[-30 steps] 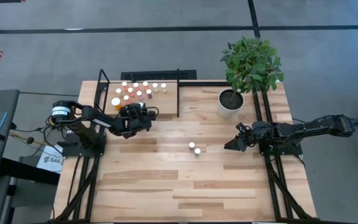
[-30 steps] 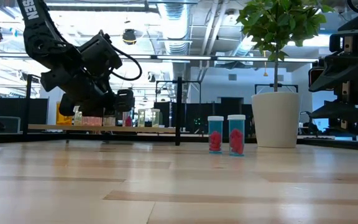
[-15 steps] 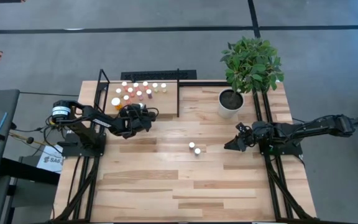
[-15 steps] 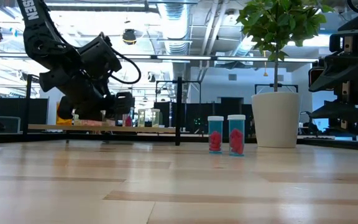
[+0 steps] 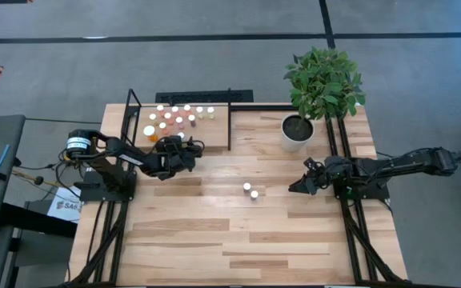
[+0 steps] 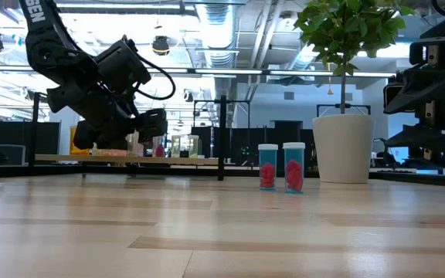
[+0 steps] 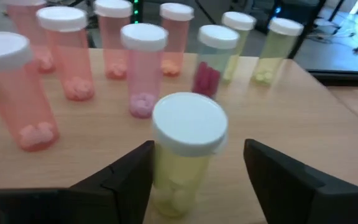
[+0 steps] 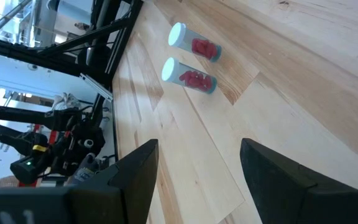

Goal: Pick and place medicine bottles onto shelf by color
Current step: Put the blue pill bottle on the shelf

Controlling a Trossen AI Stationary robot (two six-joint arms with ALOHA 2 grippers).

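The yellow bottle (image 7: 185,155) stands upright on the shelf (image 7: 303,118) between the left pincer's (image 7: 197,180) spread fingers, freed; the right pincer (image 5: 301,186), also spread, waits nearer the two bottles (image 5: 250,190) on the surface (image 5: 214,232).

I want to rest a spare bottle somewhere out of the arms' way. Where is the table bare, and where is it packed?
The near half of the table, in front of the two blue bottles, is bare plank. So is the strip between the shelf and the plant pot. The shelf's back-left is crowded with bottles, and in front of them the left tool stands open around a yellow bottle.
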